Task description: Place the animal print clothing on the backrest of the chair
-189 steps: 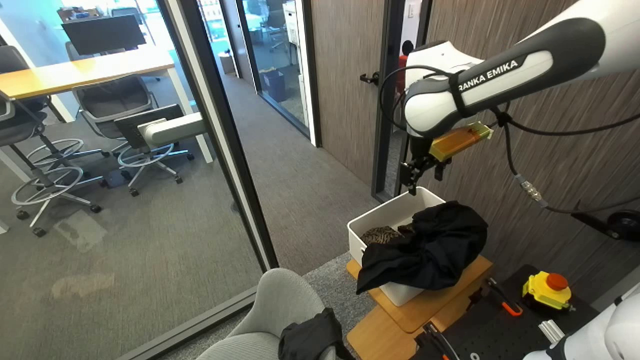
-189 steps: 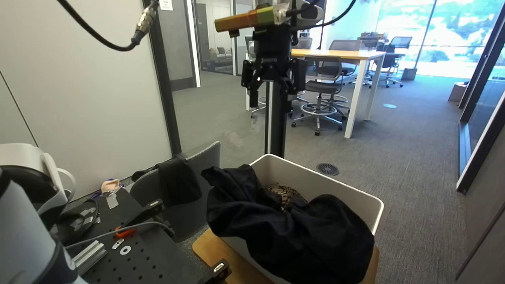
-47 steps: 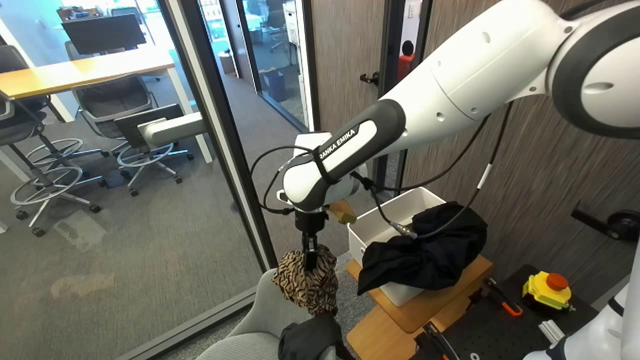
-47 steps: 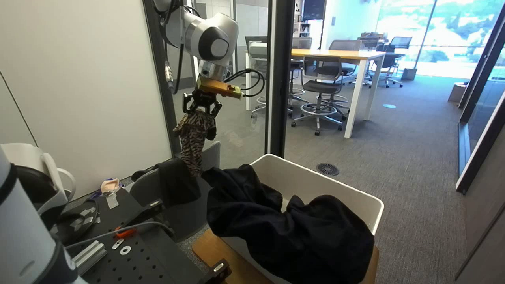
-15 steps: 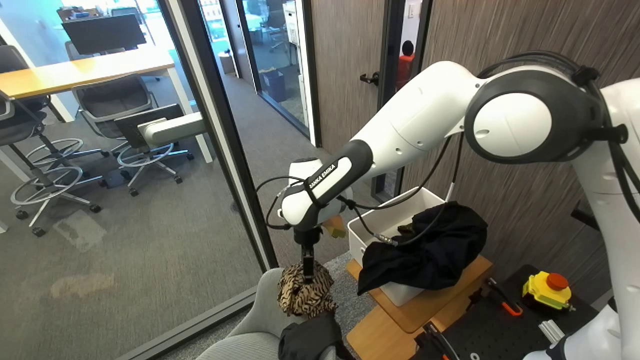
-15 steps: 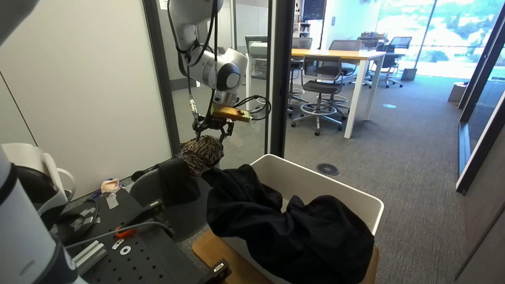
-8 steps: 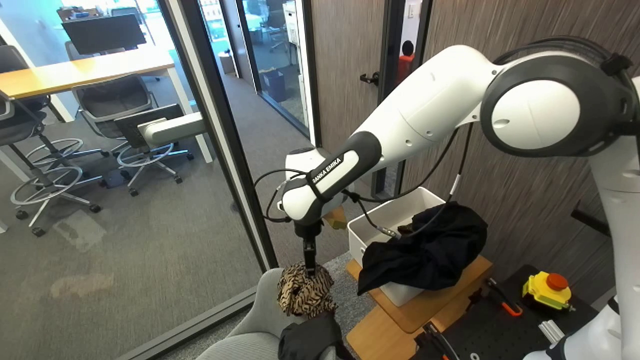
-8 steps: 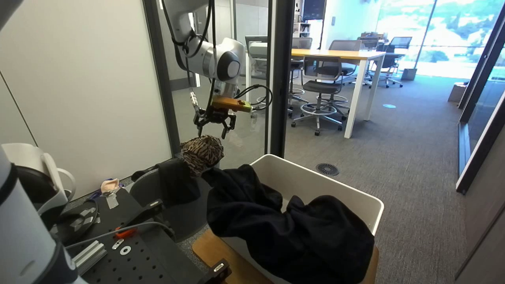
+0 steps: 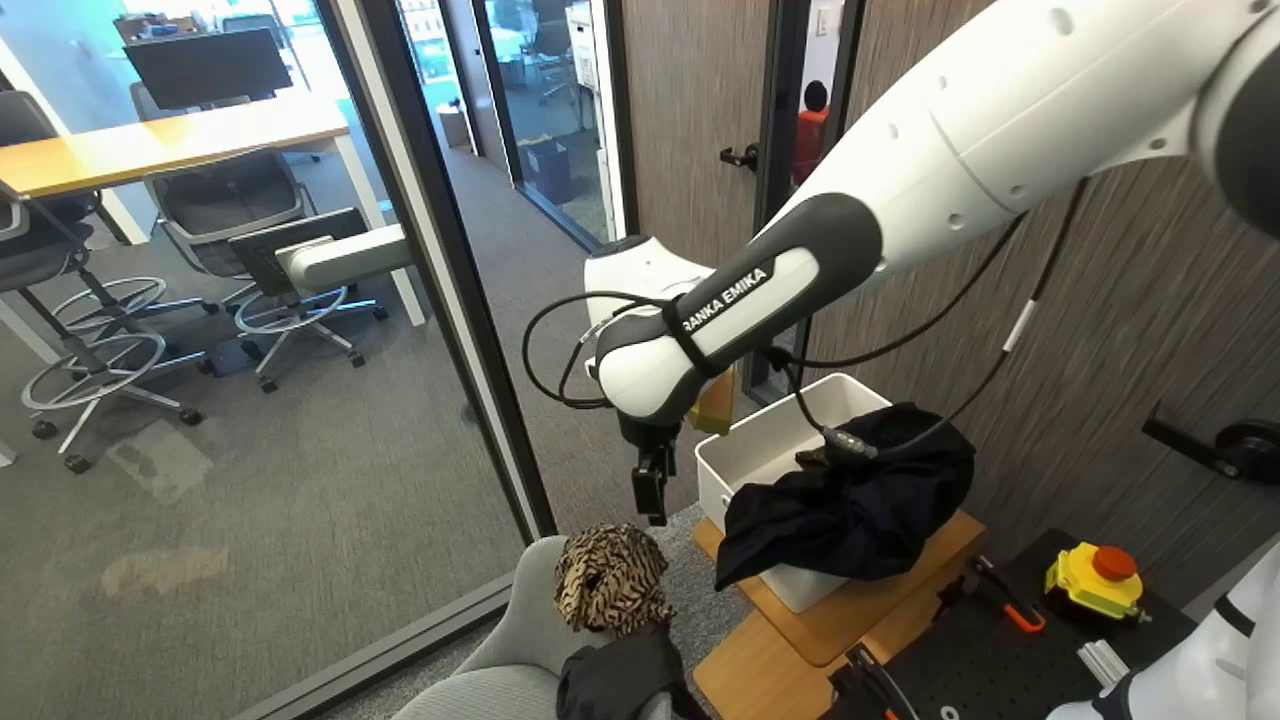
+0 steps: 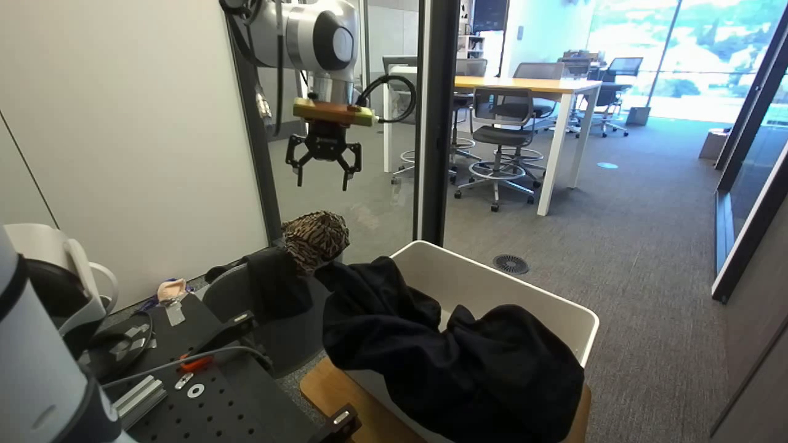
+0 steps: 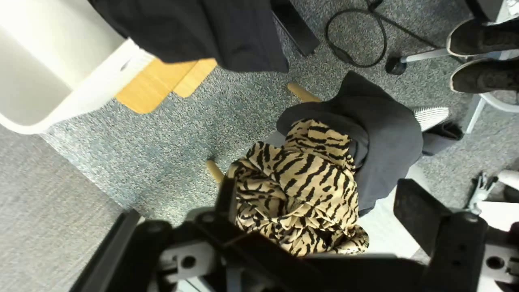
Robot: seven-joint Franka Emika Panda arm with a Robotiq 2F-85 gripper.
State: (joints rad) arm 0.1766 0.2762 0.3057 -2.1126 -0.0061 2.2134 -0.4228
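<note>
The tiger-striped clothing (image 9: pixel 610 580) lies bunched on the top of the grey chair's backrest (image 9: pixel 540 600), beside a black garment (image 9: pixel 620 675) also draped there. In an exterior view the clothing (image 10: pixel 317 237) sits on the backrest's upper edge. My gripper (image 10: pixel 322 186) is open and empty, raised above the clothing and apart from it. It also shows edge-on (image 9: pixel 652 505). In the wrist view the clothing (image 11: pixel 312 174) lies below and between the open fingers (image 11: pixel 316 194), with the black garment (image 11: pixel 389 134) beside it. The clothing's underside is hidden.
A white box (image 9: pixel 712 490) with a dark cloth (image 10: pixel 455 369) over its rim stands on a wooden stand (image 9: pixel 820 630) next to the chair. A black perforated table (image 9: pixel 960 650) bears tools and a yellow-red button (image 9: pixel 1095 580). A glass partition's post (image 9: pixel 470 330) rises behind the chair.
The striped clothing was in the box, then carried in the gripper to the chair. The gripper has let go and risen; the clothing stays on the backrest.
</note>
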